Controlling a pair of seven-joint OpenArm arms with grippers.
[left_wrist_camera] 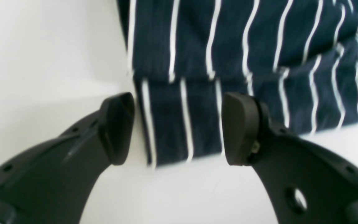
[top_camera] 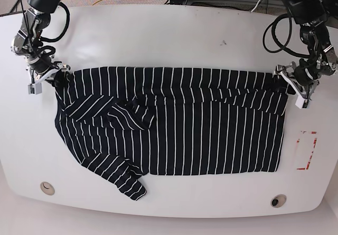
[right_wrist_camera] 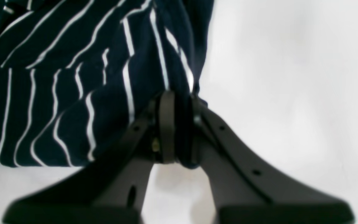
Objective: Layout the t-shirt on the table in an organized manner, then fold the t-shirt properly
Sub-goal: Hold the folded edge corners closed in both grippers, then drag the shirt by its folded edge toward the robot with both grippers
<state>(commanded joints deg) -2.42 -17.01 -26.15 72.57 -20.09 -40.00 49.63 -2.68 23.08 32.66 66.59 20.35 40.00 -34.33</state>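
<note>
- From above, the t-shirt lies spread across the middle of the table, top edge folded over, one sleeve trailing toward the near edge.
- The right gripper is clamped on a bunched corner of cloth; only its wrist camera shows the fabric pinched between the fingers.
- The left gripper stands spread apart, a folded striped corner lying between its fingers, untouched; the overhead view hides that gap.
- A red outline mark sits just beside the shirt's end, seen only from above.
</note>
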